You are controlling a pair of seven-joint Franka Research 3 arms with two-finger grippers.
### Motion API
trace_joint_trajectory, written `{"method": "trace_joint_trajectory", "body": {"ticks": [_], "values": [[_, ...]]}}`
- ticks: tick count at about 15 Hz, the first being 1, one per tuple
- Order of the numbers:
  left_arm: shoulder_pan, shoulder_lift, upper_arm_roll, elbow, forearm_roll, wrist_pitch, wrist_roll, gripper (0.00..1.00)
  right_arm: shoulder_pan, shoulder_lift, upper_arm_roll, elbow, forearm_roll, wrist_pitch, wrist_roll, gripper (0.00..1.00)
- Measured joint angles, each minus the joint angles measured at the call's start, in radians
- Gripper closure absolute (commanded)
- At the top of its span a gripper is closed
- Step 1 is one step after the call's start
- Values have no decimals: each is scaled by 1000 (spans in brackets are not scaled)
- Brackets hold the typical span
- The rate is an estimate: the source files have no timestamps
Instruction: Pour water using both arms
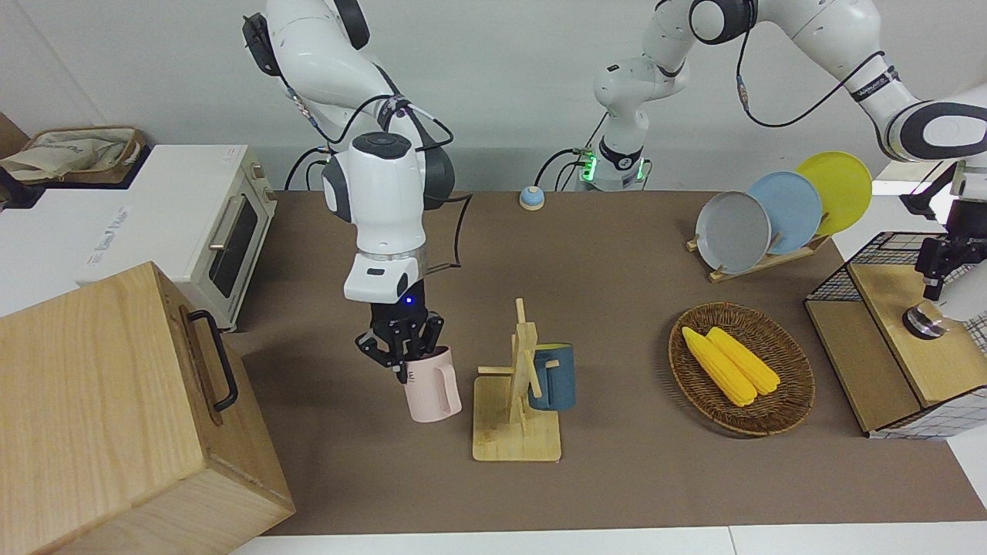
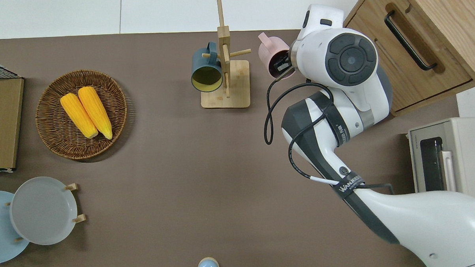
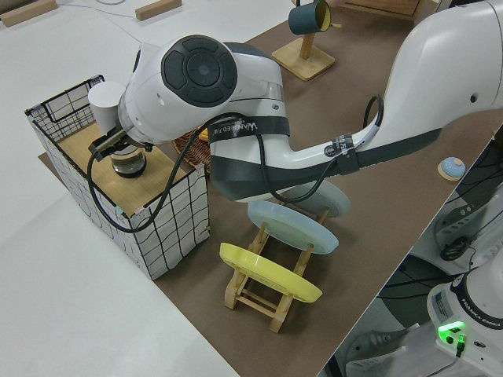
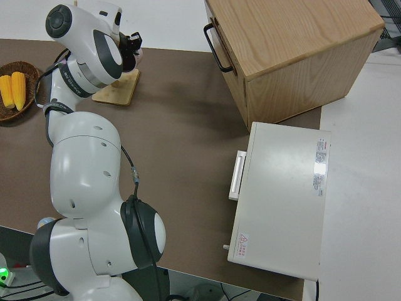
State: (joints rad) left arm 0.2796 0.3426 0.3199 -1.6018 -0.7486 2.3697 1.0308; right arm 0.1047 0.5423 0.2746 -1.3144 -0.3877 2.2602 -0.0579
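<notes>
My right gripper (image 1: 401, 348) is shut on the rim of a pink mug (image 1: 432, 388) and holds it upright above the table, between the wooden mug rack (image 1: 515, 441) and the wooden box. The overhead view shows that gripper (image 2: 279, 65) inside the pink mug's (image 2: 267, 52) opening. A dark blue mug (image 1: 552, 378) hangs on the rack. My left gripper (image 1: 937, 266) is over the wood-topped wire basket (image 1: 887, 293), right by a small glass pot (image 3: 126, 163) with a dark lid (image 1: 924, 320).
A large wooden box (image 1: 116, 408) with a black handle stands close to the pink mug. A toaster oven (image 1: 193, 223) is nearer the robots. A wicker basket (image 1: 794, 401) holds two corn cobs. There is a plate rack (image 1: 771, 212) and a small blue bell (image 1: 531, 198).
</notes>
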Motion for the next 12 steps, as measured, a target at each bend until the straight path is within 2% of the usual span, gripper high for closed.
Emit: {"method": "trace_joint_trajectory", "body": {"ticks": [1,3,6,9,12], "values": [[0,0,-1,0,-1,8,0,750,-10,-2,7,1,0,-5,-9,1000],[0,1,-1,0,-3,16,0,916,-35,-8,23,1,0,-18,-30,1000],[0,1,-2,0,-4,18,-9,942,-75,-19,41,19,0,-62,-67,1000],[0,1,-2,0,-4,20,-13,959,-84,-25,44,46,0,-101,-80,1000],[0,2,-2,1,-4,20,-29,973,-86,-25,44,48,0,-134,-82,1000]]}}
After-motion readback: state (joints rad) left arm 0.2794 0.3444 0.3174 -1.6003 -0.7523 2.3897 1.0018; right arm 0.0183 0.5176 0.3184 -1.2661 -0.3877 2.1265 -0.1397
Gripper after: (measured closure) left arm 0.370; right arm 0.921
